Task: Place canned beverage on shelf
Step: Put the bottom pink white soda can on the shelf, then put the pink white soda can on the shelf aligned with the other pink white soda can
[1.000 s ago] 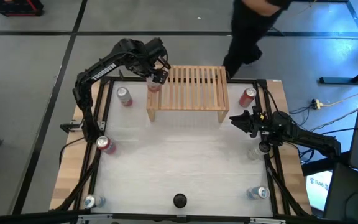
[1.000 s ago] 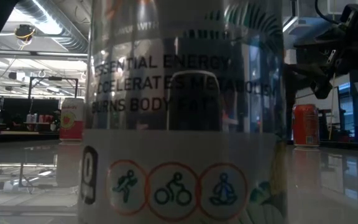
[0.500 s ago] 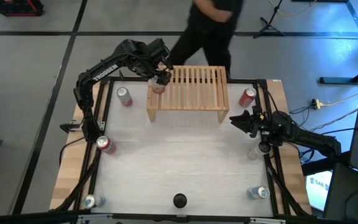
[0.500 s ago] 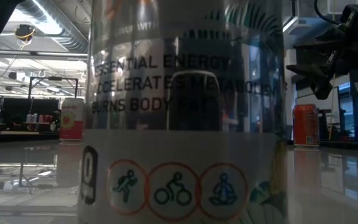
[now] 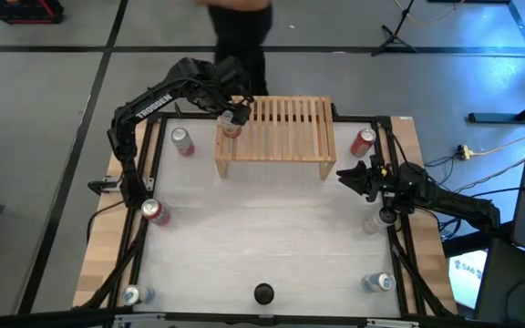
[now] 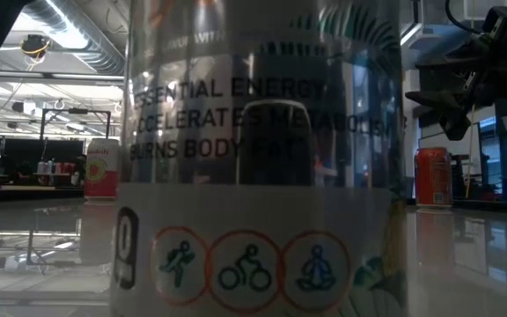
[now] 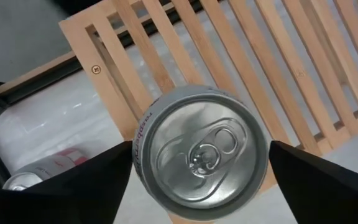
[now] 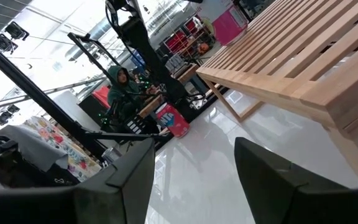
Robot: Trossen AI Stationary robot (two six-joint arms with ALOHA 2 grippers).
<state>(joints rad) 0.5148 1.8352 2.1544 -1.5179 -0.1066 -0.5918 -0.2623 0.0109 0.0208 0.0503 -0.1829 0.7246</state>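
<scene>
Where the slatted light-wood shelf (image 5: 276, 128) meets its left end, we list one round aluminium can (image 7: 201, 152) standing upright on the bars. Our left gripper (image 5: 235, 111) hangs over it, fingers (image 7: 73, 186) spread clear of its sides. Our right gripper (image 5: 354, 177) waits beyond the shelf's right leg, fingers parted, empty.

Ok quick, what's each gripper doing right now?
Left gripper: open, fingers standing clear on both sides of the can on the shelf.
Right gripper: open, holding nothing, waiting off the shelf's right end.
</scene>
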